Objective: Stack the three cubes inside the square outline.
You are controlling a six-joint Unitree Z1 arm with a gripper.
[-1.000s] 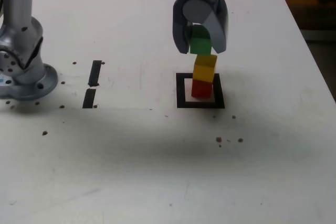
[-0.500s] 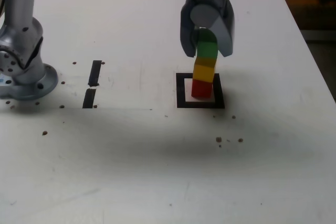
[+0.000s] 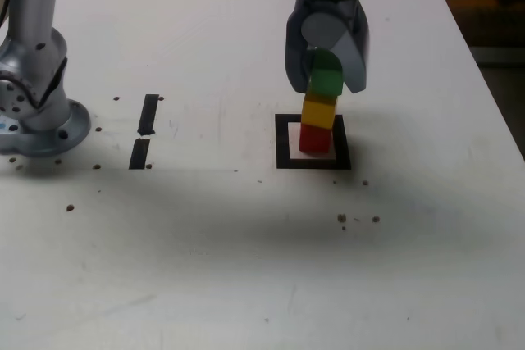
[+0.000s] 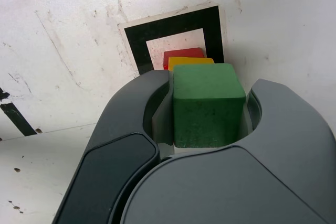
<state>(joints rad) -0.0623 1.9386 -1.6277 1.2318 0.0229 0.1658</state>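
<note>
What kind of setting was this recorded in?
Probably a robotics lab or test bench: a white, scuffed tabletop, black strips and a taped square outline, plus the base of the robot arm.

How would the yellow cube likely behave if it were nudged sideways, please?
The yellow cube would probably slide or tip off rather than roll, being flat-sided and perched on the red cube. It looks rigid, with crisp edges, so it likely wouldn't deform.
</note>
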